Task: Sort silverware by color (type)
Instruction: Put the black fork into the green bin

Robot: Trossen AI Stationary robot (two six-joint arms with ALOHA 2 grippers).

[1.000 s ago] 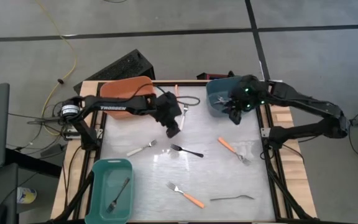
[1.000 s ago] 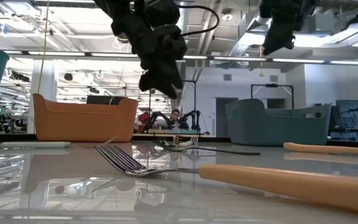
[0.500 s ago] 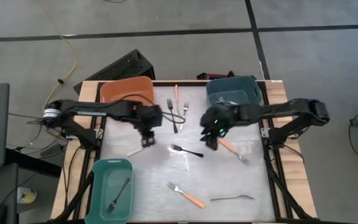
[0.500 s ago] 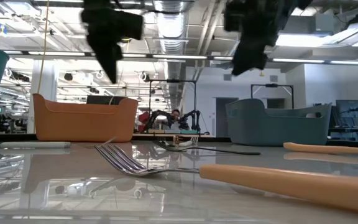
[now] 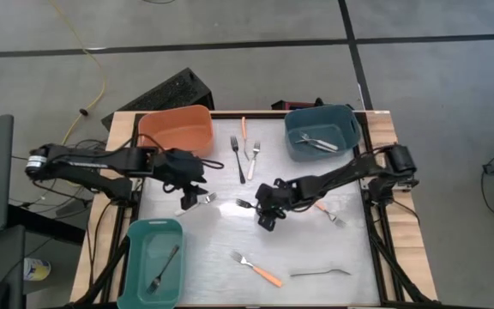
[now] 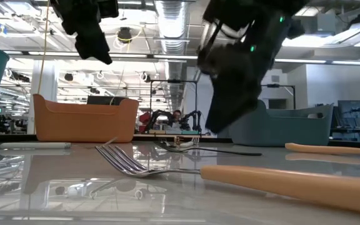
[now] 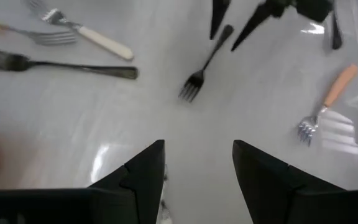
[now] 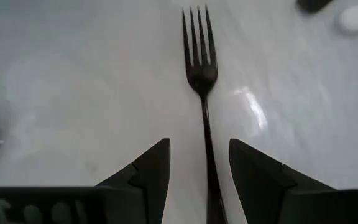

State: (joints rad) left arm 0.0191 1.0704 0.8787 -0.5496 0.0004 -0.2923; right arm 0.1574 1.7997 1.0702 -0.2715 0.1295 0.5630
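Straddling black fork point(image 8: 202, 93) mid-table, right gripper point(image 8: 199, 163) fingers apart, handle end passing out of sight; left gripper point(image 7: 197, 165) spread, covering white-handled fork point(image 5: 197, 202).

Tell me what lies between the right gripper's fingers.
The black fork on the table: its handle runs between the open right gripper's fingers in the right wrist view.

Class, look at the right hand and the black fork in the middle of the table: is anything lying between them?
Nothing visible. The right hand is open, its fingers either side of the black fork handle, with only bare table around it.
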